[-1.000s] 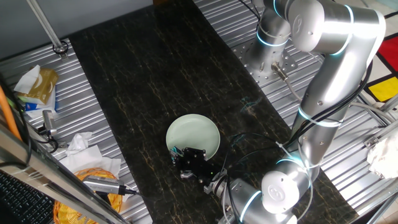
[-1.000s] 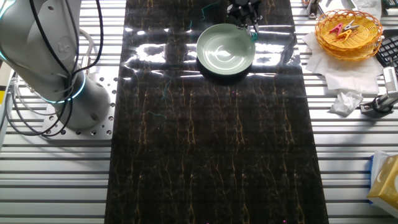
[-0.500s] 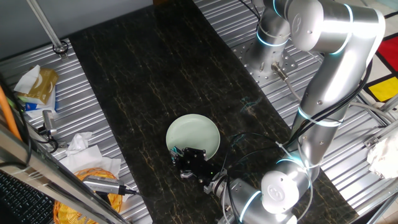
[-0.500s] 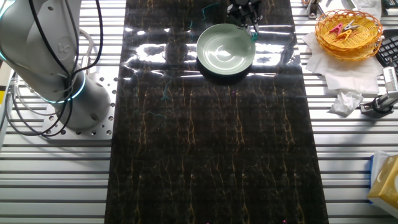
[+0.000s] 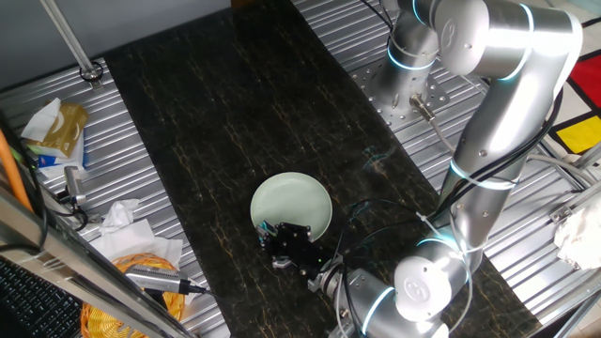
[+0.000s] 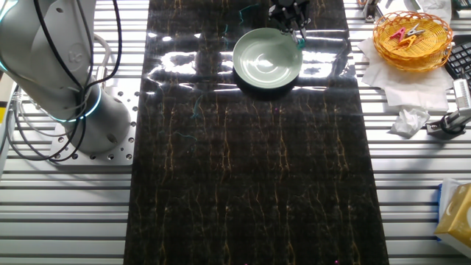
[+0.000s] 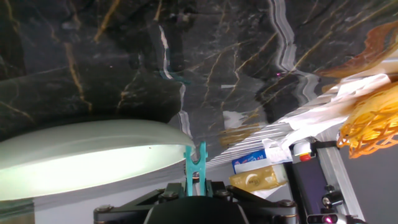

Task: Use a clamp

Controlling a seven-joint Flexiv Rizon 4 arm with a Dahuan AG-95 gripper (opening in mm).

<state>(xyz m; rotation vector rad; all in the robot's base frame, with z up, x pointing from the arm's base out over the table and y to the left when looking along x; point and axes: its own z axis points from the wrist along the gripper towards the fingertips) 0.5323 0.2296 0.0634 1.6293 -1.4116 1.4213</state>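
Note:
The clamp is a tiny teal clip whose two prongs stick out ahead of my gripper, which is shut on it. In the hand view its prongs stand right at the rim of the pale green plate, at the plate's right end; whether they touch the rim is unclear. From one fixed view, the black gripper sits low at the plate's near edge, a speck of teal clamp showing. The other fixed view shows the gripper at the plate's far right rim with the clamp.
A yellow woven basket with coloured clips rests on white paper right of the dark mat. Crumpled tissue and a tool lie beside it. The arm's base stands left. A tissue pack lies on the metal slats.

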